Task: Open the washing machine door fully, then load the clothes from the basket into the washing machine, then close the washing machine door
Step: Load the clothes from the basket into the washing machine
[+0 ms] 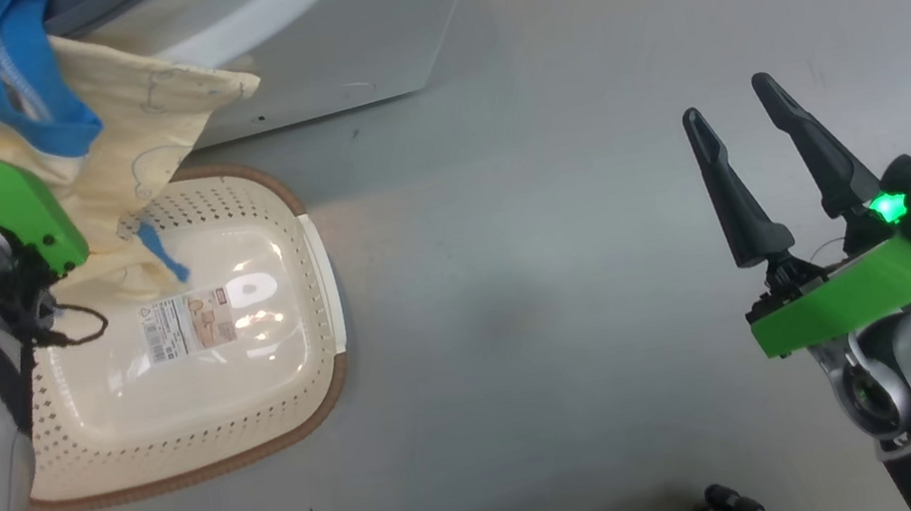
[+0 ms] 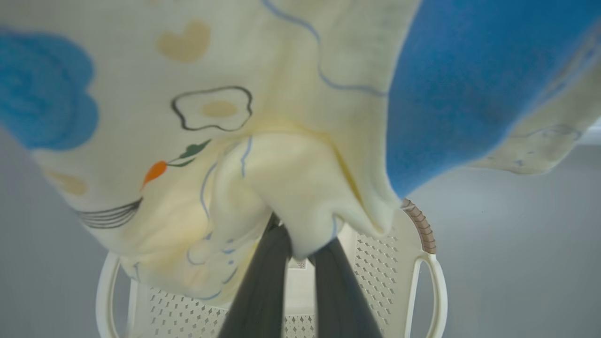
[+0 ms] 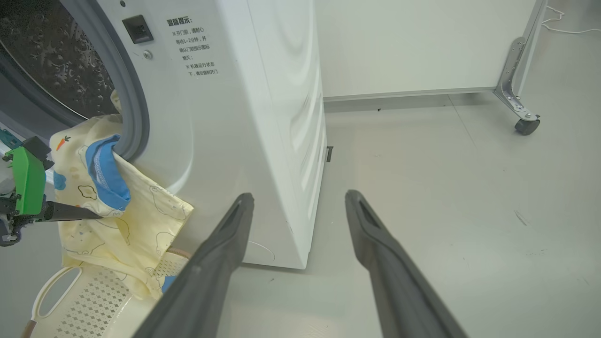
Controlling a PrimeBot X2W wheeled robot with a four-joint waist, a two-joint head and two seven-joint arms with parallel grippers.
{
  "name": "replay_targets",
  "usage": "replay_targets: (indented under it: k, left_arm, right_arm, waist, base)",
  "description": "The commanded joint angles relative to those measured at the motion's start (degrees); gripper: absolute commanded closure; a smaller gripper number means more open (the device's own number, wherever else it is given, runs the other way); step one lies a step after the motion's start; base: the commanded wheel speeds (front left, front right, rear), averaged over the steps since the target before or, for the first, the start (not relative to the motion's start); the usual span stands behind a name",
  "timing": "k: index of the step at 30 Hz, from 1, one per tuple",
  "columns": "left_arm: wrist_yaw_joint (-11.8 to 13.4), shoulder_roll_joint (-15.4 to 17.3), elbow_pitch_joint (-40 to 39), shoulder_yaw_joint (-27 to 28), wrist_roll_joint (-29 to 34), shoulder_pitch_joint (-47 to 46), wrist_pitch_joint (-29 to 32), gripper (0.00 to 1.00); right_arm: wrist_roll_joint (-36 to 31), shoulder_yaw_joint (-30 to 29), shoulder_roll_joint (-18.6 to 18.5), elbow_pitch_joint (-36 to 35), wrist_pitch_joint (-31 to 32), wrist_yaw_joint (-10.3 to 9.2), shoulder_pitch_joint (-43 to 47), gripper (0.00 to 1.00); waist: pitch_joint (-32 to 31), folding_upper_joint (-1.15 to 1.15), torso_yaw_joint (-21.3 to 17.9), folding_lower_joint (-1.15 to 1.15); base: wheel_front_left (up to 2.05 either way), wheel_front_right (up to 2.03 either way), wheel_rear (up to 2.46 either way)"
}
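Floor: smooth grey [image 1: 554, 185], with the basket [image 1: 168, 401] standing on it just in front of the washer [image 3: 244, 94].
Clothes: one pale-yellow bundle with a blue cuff [image 3: 117, 220]. Its upper part leans on the grey seal [image 3: 134, 117] at the low edge of the drum mouth, and its tail hangs down to the basket.
Grip: the left gripper [image 2: 300, 244] is pinched almost fully closed on a fold near the middle of the bundle.
Clothes to gripper: the cloth is wedged between the fingertips and billows out beyond them. Most of it is on the washer side of the pinch, and a loose tail is on the basket side.
Step in hand: by my judgement, carrying this bundle from the basket into the drum [image 3: 51, 56].
Doing it well: keep the pinch tight and raise the bundle until the tail is above the seal lip. Then reach well past the seal before letting go, so nothing slides back out.
Risks: the blue cuff could catch on the seal, and the hanging tail could drag the basket or drop outside the mouth.
Basket: its labelled bottom shows bare. The part under the cloth and the left arm is hidden, so I cannot tell if more clothes lie there.
Right gripper: spread wide [image 1: 725, 98] with nothing in it, over the floor and well apart from the clothes.
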Motion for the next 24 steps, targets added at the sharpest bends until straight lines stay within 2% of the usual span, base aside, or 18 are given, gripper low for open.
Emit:
replay_targets:
  k: [1, 9, 16, 24]
  left_arm:
    - [-0.4, 2.4, -2.0, 0.6, 0.4, -2.1, 0.4, 1.0]
    - [-0.6, 6.5, -13.4, -1.1, 0.6, -6.8, 7.7, 1.0]
    - [2.8, 11.5, -25.5, -0.5, 1.1, -10.2, 14.6, 1.0]
    - [7.7, 17.0, -37.1, 1.4, 2.5, -11.7, 17.0, 1.0]
  right_arm:
    - [-0.3, 0.5, -0.5, -1.8, 0.2, 0.01, 1.9, 0.0]
    - [-0.5, 0.0, 0.1, -3.0, 0.9, 0.01, 2.8, 0.0]
    - [0.3, 1.0, 0.7, -2.6, 0.4, 0.01, 2.4, 0.0]
    - [1.8, 3.5, 1.4, -0.4, -1.0, 0.01, 0.7, 0.0]
  waist:
    - [-0.9, 0.0, 0.8, 0.0]
    - [-1.9, 0.0, 1.8, 0.0]
    - [-1.3, 0.0, -0.2, 0.0]
    - [0.8, 0.0, -4.4, 0.0]
  base:
    - [0.0, 0.0, 0.0]
    - [0.0, 0.0, 0.0]
    - [0.0, 0.0, 0.0]
    - [0.0, 0.0, 0.0]
